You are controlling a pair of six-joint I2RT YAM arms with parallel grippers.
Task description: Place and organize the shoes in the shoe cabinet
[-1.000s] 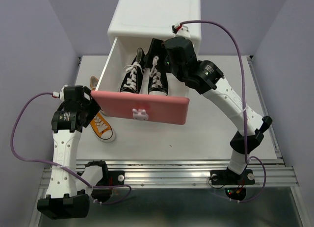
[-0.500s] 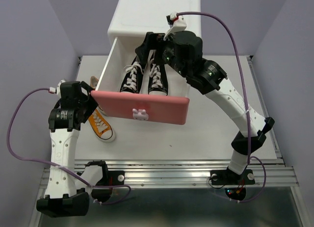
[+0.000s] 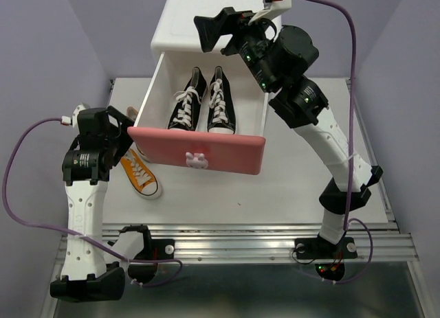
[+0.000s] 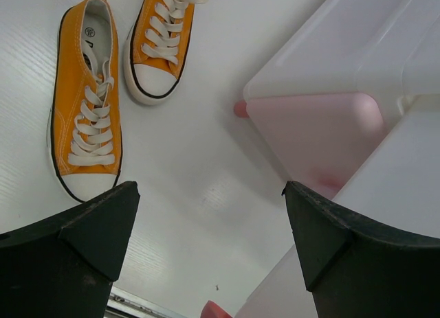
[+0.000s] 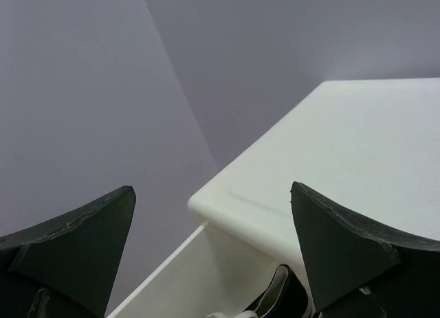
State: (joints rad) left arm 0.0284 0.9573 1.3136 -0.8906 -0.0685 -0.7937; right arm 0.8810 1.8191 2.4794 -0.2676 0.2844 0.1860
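Note:
The white shoe cabinet (image 3: 220, 16) stands at the back with its upper drawer pulled out, its darker pink front (image 3: 199, 153) facing me. The black pair (image 3: 203, 101) lies side by side in the drawer. My right gripper (image 3: 210, 31) is open and empty, raised above the cabinet's top front edge; in its wrist view the gripper (image 5: 213, 222) frames the cabinet top (image 5: 344, 146) and one black sneaker's heel (image 5: 282, 297). My left gripper (image 4: 213, 215) is open and empty over the table left of the cabinet. Two orange sneakers (image 4: 86, 136) (image 4: 161, 43) lie ahead of it; one shows from above (image 3: 141, 177).
The paler pink lower drawer front (image 4: 316, 136) and a pink foot (image 4: 240, 110) are close on the left gripper's right. The open drawer overhangs the white table (image 3: 302, 180). Purple walls close in both sides. A metal rail (image 3: 234, 235) runs along the near edge.
My right gripper has risen out of the drawer, where it was by the black sneakers, to above the cabinet top. My left arm has drawn slightly left. The shoes have not moved.

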